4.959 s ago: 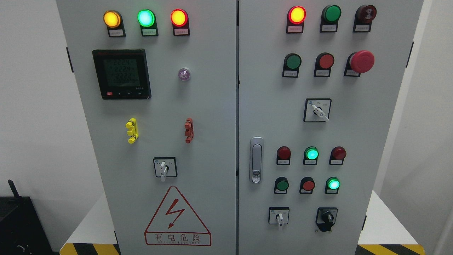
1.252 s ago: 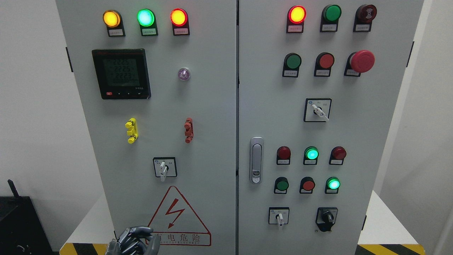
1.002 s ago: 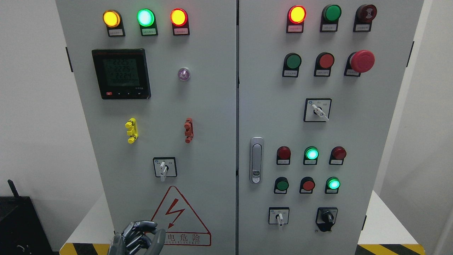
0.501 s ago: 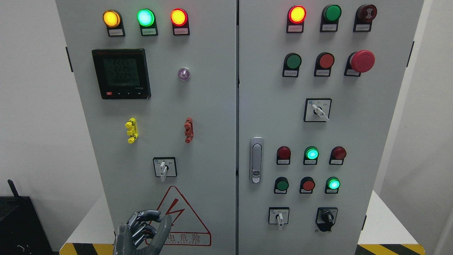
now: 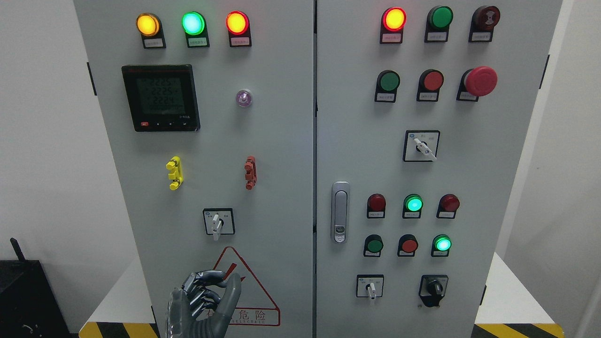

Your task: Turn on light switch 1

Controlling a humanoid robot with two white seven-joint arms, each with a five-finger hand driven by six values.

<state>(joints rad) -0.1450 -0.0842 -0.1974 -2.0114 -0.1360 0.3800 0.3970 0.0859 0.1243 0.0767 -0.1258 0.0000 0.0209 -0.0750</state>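
Grey electrical cabinet (image 5: pixel 281 141), two doors, seen straight on. It stands on a white floor (image 5: pixel 509 293) with yellow-black striping.

Left robot hand (image 5: pixel 204 303) rises from the bottom edge, left of the middle, in front of the lower part of the left door. Dark metal fingers (image 5: pixel 203 281) curled inward toward the palm, thumb (image 5: pixel 231 293) up beside them; it holds nothing. It overlaps the left part of the red warning triangle (image 5: pixel 251 300). Whether it touches the door I cannot tell. The right robot hand is out of view.

Which control is "light switch 1" cannot be read off; labels are too small. Nearest to the hand is a rotary switch (image 5: pixel 218 222) on a black-framed white plate, straight above the triangle, with its white lever pointing down. The hand is below it and apart from it.

Left door, higher up: a yellow clip (image 5: pixel 174 172) and a red clip (image 5: pixel 250 172), a black meter (image 5: pixel 161 97) with a lit display, a small clear lamp (image 5: pixel 244 98), and amber, green and red lamps lit along the top.

Right door: a metal latch handle (image 5: pixel 340 212) near the seam, a red mushroom button (image 5: pixel 481 80), a rotary switch at mid height with its lever turned down-right (image 5: pixel 421 146), rows of red and green round buttons, two glowing green, and two more rotary switches at the bottom.

A black box (image 5: pixel 21 295) stands at far left.
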